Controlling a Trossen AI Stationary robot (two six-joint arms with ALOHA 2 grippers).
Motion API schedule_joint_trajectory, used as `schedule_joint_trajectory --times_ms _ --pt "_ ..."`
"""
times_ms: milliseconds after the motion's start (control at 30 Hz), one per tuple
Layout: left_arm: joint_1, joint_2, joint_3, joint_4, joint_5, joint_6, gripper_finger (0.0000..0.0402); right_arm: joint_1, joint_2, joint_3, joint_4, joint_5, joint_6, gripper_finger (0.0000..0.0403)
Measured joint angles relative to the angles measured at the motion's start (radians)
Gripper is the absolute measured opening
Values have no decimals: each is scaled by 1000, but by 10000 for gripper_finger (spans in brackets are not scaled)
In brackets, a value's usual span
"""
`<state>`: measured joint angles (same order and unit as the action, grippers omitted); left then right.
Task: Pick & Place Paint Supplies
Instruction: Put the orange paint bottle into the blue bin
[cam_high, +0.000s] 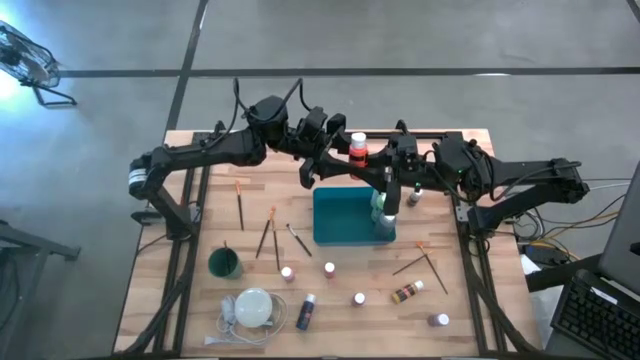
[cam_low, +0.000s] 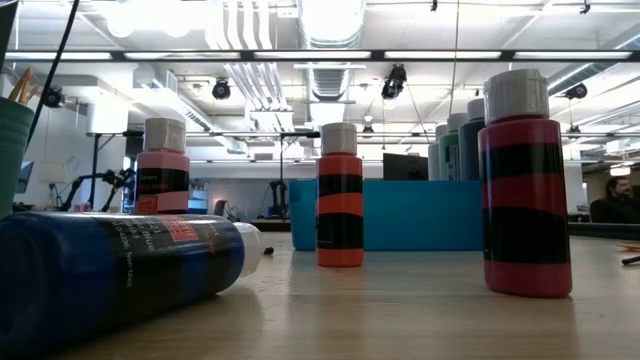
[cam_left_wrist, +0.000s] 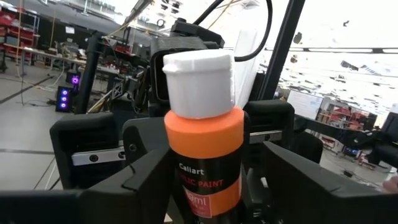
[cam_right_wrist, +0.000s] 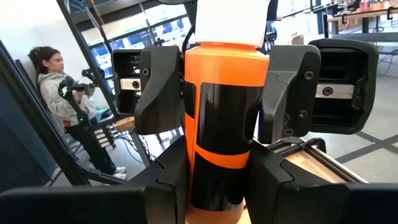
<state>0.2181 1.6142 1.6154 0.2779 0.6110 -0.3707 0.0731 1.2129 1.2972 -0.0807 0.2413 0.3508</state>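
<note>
An orange paint bottle (cam_high: 358, 148) with a white cap and a black label is held upright in the air over the far side of the teal tray (cam_high: 340, 215). My right gripper (cam_right_wrist: 217, 190) comes in from the table's right and is shut on it. My left gripper (cam_left_wrist: 208, 186) faces it from the left. Its fingers (cam_right_wrist: 163, 87) stand open, close on either side of the bottle's upper body, and I see no grip. Several more bottles (cam_high: 383, 208) stand in the tray's right end. Other bottles (cam_high: 329, 268) and brushes (cam_high: 268, 232) lie on the table. My right gripper pinches the orange bottle's lower body (cam_right_wrist: 214, 168) between its two fingers. The fingers lie level and come from the table's right side. The bottle stands upright with its cap up, lifted clear of the table and the tray.
A green cup (cam_high: 224, 263) and a white disc with a cord (cam_high: 253, 306) sit at the near left. Loose bottles (cam_high: 406, 292) and brushes (cam_high: 425, 262) lie near the tray. In the low view, a blue bottle (cam_low: 120, 265) lies on its side. A person (cam_right_wrist: 59, 93) sits beyond the table.
</note>
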Motion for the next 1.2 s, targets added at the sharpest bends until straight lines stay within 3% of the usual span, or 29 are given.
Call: schedule_joint_trajectory --times_ms 200,533,633,800,967,1200 --pt "-2 0 0 2 -12 2 218 0 0 0 0 -4 4 101" --pt "-5 1 0 3 -26 5 125 1 0 2 -10 -11 9 100" --pt "-5 1 0 7 -26 5 124 1 0 2 -10 -11 10 107" --pt "-5 1 0 9 -23 9 121 2 -3 2 -9 -18 -1 153" --pt "4 -14 5 -46 45 8 119 4 -47 0 -29 -60 -8 194" --pt "9 -16 62 -337 138 75 119 0 -163 2 -124 -62 21 210"
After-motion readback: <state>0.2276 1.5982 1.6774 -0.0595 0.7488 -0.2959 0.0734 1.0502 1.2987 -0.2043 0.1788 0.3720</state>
